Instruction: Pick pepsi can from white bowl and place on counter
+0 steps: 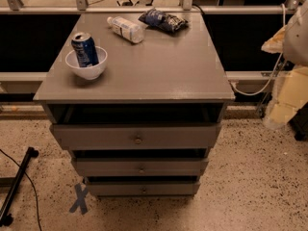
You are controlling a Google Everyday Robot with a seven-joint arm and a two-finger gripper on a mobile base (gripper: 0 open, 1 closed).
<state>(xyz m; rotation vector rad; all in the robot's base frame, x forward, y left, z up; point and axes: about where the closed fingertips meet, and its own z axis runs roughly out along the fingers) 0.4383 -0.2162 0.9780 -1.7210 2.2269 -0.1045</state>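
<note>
The pepsi can point(85, 49), blue with a silver top, stands tilted inside the white bowl point(87, 68). The bowl sits on the counter point(159, 66) near its left front corner. The counter is the flat grey top of a cabinet with three drawers. My gripper point(279, 112) hangs with the pale arm at the right edge of the view. It is beyond the counter's right side, above the level of the top and far from the can. It holds nothing that I can see.
A clear plastic bottle point(126, 29) lies at the back of the counter, with a dark blue snack bag point(163, 19) beside it. A white cable point(262, 81) loops by the arm. The drawers point(138, 139) stand slightly open. A black stand point(17, 186) lies on the floor at left.
</note>
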